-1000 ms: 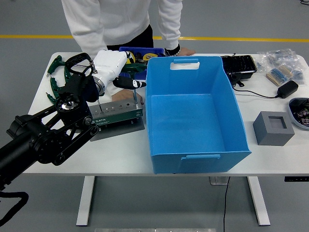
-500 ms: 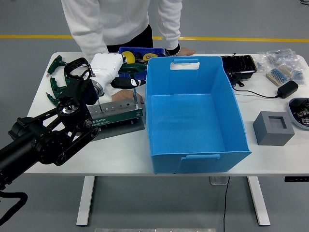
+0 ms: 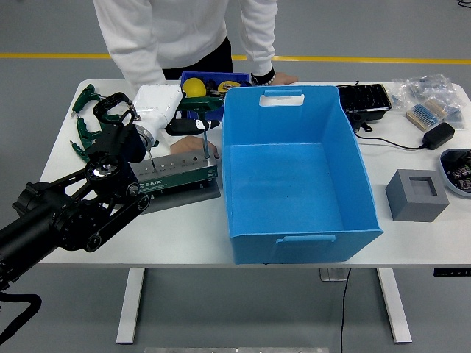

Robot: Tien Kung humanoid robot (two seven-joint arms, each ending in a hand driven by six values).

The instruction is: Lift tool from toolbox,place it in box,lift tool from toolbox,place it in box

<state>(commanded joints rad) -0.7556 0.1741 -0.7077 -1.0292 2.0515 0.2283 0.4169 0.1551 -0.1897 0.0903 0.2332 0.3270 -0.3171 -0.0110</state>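
Note:
A small dark blue toolbox (image 3: 221, 76) stands at the table's back, left of centre, with a yellow round tool (image 3: 193, 87) in it. The big light blue box (image 3: 294, 220) fills the table's middle and holds nothing. My left hand (image 3: 165, 110), white-backed, hovers at the toolbox's near left corner, by a green-handled tool standing in front of the toolbox; whether it grips it is hidden. A person at the far side rests one hand (image 3: 197, 145) on a green tool case (image 3: 176, 175) and the other hand (image 3: 278, 78) by the toolbox.
Green-handled tools (image 3: 82, 103) lie at the back left. A black tray (image 3: 364, 99), a power adapter (image 3: 440, 134) with cable, plastic bags (image 3: 430, 92) and a grey foam block (image 3: 416, 193) sit right of the big box.
My left hand has drifted a little to the left and back, uncovering the yellow tool in the toolbox. The person's hands and the blue box have not moved.

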